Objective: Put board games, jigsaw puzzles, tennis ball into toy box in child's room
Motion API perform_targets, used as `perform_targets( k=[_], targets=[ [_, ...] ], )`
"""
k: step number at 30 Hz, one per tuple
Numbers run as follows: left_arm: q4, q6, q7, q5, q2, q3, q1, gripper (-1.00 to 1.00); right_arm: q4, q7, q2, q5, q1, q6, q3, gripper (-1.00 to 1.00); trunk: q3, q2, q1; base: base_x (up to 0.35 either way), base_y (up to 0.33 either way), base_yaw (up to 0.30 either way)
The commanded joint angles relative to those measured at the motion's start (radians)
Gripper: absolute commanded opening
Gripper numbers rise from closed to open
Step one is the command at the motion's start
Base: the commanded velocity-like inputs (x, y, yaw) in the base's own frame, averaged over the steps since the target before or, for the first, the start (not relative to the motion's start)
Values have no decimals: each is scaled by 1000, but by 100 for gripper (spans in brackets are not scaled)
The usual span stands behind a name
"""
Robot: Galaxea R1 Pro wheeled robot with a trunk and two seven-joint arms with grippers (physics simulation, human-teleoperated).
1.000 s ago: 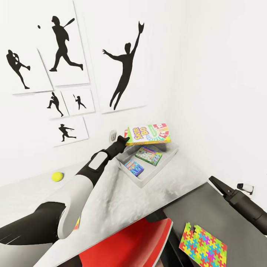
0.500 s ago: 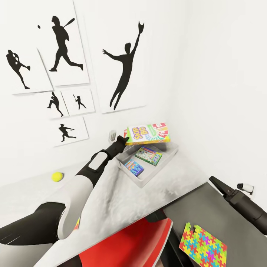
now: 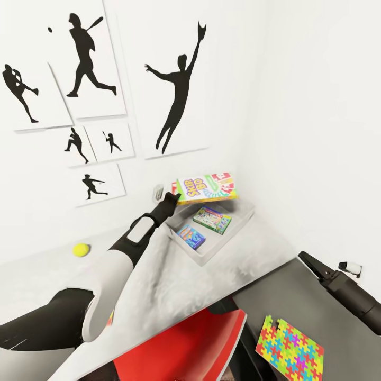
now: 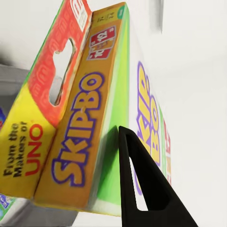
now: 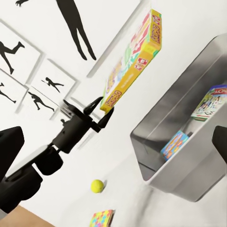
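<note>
My left gripper (image 3: 170,200) is shut on the edge of a yellow and green Skip-Bo board game (image 3: 206,188), held nearly level just above the far end of the toy box (image 3: 233,230). One black finger (image 4: 142,184) lies against the game's face (image 4: 85,127). Inside the grey toy box lie a Monopoly board game (image 3: 211,219) and a small blue box (image 3: 191,237). The tennis ball (image 3: 81,250) rests on the table (image 3: 159,280) to the left of my arm. A jigsaw puzzle (image 3: 288,349) lies at lower right. My right gripper (image 3: 302,256) hovers open and empty, its fingers (image 5: 10,142) wide apart.
A red chair (image 3: 196,344) sits under the table's near edge. Another jigsaw puzzle (image 5: 101,218) lies on the table near the ball (image 5: 97,186). Behind the table a white wall carries black silhouette posters (image 3: 177,90) and a wall socket (image 3: 157,191); a second wall closes the right side.
The held Skip-Bo game has edged slightly left and up over the toy box. The whole head view shifted a little. The right arm has stayed still.
</note>
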Motion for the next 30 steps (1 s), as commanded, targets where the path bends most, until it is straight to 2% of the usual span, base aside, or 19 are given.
perform_targets(
  k=[1,4,8,14,19,30],
  targets=[
    [4,-16,-1,10,0,-14,-1,-100,0,1,0,-2,-1,6,-1,100,-4,-2,0,0,0,0],
    [12,-47,29,10,0,-41,0,-100,0,1,0,-2,-1,6,-1,100,-8,-2,0,0,0,0],
    [9,-51,78,10,0,-58,-1,-100,0,1,-1,-2,-1,6,-3,100,-15,-2,0,0,0,0],
    [-5,-45,100,11,0,-67,-1,-100,0,1,-1,-3,-1,9,-31,100,-25,-2,0,0,0,0],
    [-7,-46,138,12,0,-93,-2,-100,1,1,-2,-3,-1,12,-58,100,-33,-2,0,0,0,0],
    [-8,-34,150,20,0,-112,-2,-100,1,2,-2,-3,-1,12,-67,100,-51,-2,0,0,0,0]
  ],
)
